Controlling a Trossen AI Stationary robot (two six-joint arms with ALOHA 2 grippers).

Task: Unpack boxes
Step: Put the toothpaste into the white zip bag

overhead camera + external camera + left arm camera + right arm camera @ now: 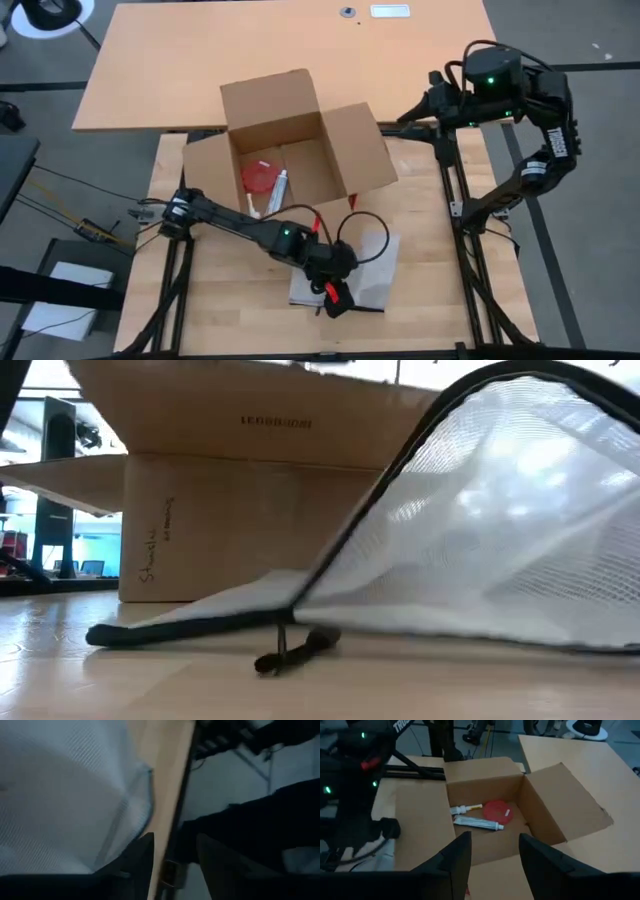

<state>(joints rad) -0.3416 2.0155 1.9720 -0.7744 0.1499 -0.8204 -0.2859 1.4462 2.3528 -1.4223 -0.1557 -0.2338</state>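
Note:
The brown cardboard box point(290, 140) stands open on the table's far middle, flaps spread; the low view point(220, 510) and right wrist view point(490, 795) also show it. Inside lie a round red item point(495, 811) and white tubes point(477, 822). A white mesh bag point(365, 265) with a dark border lies in front of the box. In the low view the mesh bag point(500, 510) rises steeply on one side while its dark edge point(200, 625) rests on the table. My left gripper point(337, 300) is open above the bag's near edge. My right gripper point(430, 105) waits open, high at the far right. My left gripper point(175, 865) is open, and in the picture one finger point(140, 862) overlaps the edge of the mesh bag point(60, 795). I cannot tell whether it touches the bag. Between the fingers I see the table's edge and the floor.
A black cable point(360, 225) loops over the bag near the left wrist. A small dark cord end point(295, 645) lies on the table before the bag. A second wooden tabletop point(200, 60) sits behind the box. Bare wood shows to the right of the bag and box.

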